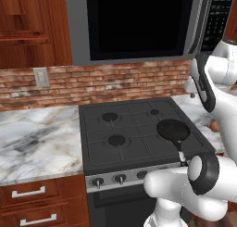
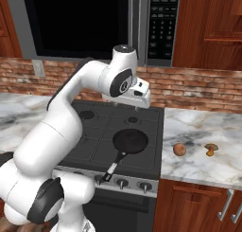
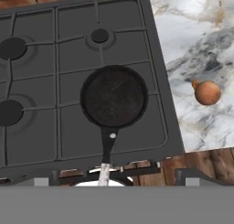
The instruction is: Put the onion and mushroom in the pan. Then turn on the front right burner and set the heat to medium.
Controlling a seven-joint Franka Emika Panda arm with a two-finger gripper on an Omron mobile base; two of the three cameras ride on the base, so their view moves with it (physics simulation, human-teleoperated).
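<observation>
A red brick backsplash (image 1: 115,80) runs behind a white-grey marble counter (image 1: 37,140), a pale wall outlet (image 1: 41,77) at nine o'clock; reddish wood cabinets (image 2: 208,27) flank a dark microwave (image 1: 139,22), drawers with silver handles (image 1: 28,192) below

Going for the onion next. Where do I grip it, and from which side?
Take the onion across its round middle, coming straight down from above. It sits alone on the marble counter right of the stove, apart from the mushroom, so both fingers should have room. Its smooth ball shape may roll, so close centred.
</observation>
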